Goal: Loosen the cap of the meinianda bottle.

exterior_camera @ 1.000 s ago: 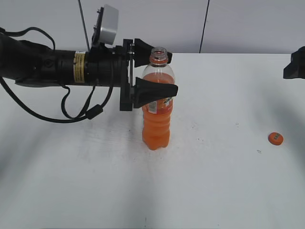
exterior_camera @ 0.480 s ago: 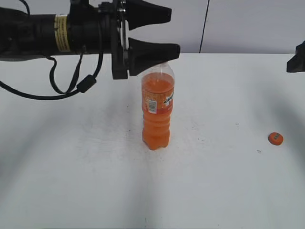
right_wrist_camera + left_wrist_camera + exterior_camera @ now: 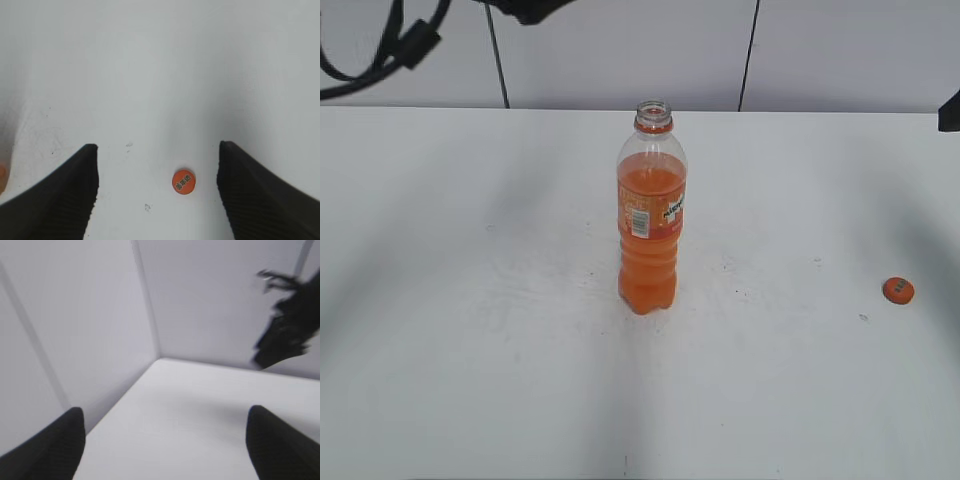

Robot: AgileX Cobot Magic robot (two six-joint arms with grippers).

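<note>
The meinianda bottle (image 3: 652, 215) stands upright at the middle of the white table, its neck open with no cap on it. The orange cap (image 3: 898, 290) lies flat on the table far to the right of the bottle; it also shows in the right wrist view (image 3: 183, 181). My right gripper (image 3: 157, 165) is open and empty, high above the cap, which lies between its fingers in that view. My left gripper (image 3: 165, 432) is open and empty, raised high and facing the wall corner; only its cable and a dark part of its body show at the exterior view's top left.
The white table (image 3: 470, 350) is bounded by white wall panels (image 3: 620, 50) at the back. A dark part of the right arm (image 3: 950, 110) sits at the right edge. An orange bit of the bottle shows at the right wrist view's left edge (image 3: 2, 177).
My left gripper, open around the bottle's upper body a second ago, rose above the bottle and has mostly left the exterior view at the top left. The bottle stays standing.
</note>
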